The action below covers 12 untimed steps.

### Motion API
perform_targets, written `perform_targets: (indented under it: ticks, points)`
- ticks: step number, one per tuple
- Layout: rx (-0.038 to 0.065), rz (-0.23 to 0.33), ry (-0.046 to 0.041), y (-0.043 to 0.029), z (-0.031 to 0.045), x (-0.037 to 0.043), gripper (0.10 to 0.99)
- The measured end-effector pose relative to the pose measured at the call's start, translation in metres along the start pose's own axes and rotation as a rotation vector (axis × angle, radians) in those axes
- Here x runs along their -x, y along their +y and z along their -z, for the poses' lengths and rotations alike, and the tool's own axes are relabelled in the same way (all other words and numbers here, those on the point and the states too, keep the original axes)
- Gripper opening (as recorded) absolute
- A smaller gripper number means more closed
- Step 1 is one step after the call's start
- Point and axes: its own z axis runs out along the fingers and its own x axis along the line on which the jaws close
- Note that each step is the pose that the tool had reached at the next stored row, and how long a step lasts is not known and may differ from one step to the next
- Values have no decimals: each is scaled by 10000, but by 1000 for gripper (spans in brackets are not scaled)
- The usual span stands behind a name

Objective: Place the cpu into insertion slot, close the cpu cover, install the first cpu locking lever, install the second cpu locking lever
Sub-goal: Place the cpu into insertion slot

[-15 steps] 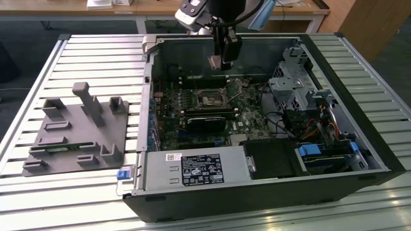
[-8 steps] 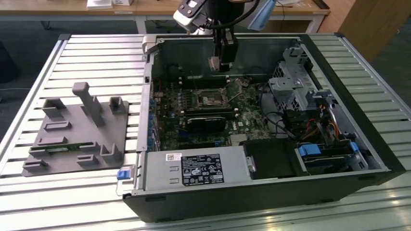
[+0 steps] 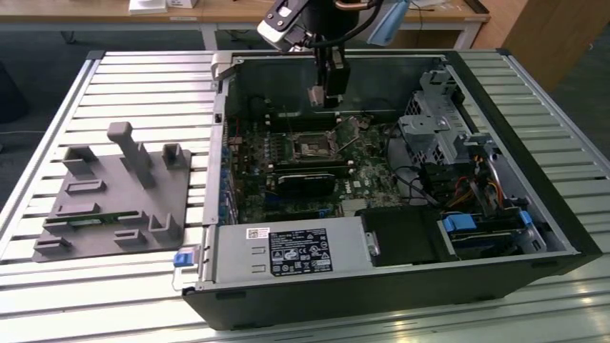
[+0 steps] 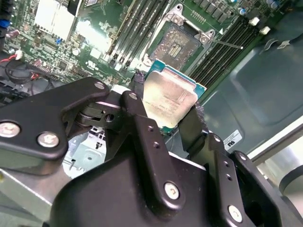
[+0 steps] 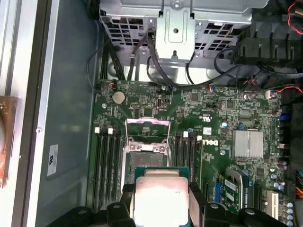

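Note:
My gripper (image 3: 324, 100) hangs inside the open computer case, shut on the cpu (image 4: 170, 97), a small square chip with a silvery-tan face and a green edge. Both wrist views show the chip pinched between the two black fingers (image 4: 193, 125), and the first wrist view has the cpu (image 5: 161, 196) close in front of the camera. The insertion slot (image 3: 310, 146) lies on the motherboard below the gripper, a dark square socket (image 4: 179, 43) with nothing in it. The cpu cover (image 5: 147, 130), a thin silver frame, stands swung open at one side of the socket (image 5: 144, 153). A thin metal lever (image 4: 227, 44) lies beside the socket.
A black graphics card (image 3: 305, 179) sits just in front of the socket. Memory slots (image 5: 106, 161) flank it. A metal drive cage (image 3: 438, 128) and cables fill the exterior view's right, with the power supply (image 3: 286, 254) at the front. A grey fixture (image 3: 114, 193) rests on the slatted table.

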Motion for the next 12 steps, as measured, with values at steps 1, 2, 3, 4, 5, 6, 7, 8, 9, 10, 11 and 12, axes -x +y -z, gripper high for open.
perform_targets:
  ticks: [1, 2, 3, 4, 5, 6, 7, 8, 9, 10, 11, 12]
  points:
    - [-1, -15, -21, -1, -5, 0, 541]
    - [-2, -16, -40, -1, -11, 0, 541]
    - [-3, -16, -43, -2, -20, 0, 541]
    - [-3, -15, -46, -3, -34, 0, 541]
    - [-3, -16, -51, -5, -52, 0, 541]
    - [-3, -17, -52, -7, -71, -3, 541]
    - [-4, -17, -53, -8, -89, -9, 541]
    - [-3, -17, -54, -9, -107, -18, 541]
    - [-2, -16, -52, -10, -126, -25, 541]
    - [-2, -15, -52, -12, -144, -30, 541]
    - [-2, -16, -52, -13, -162, -33, 541]
    - [-2, -15, -52, -14, -179, -35, 541]
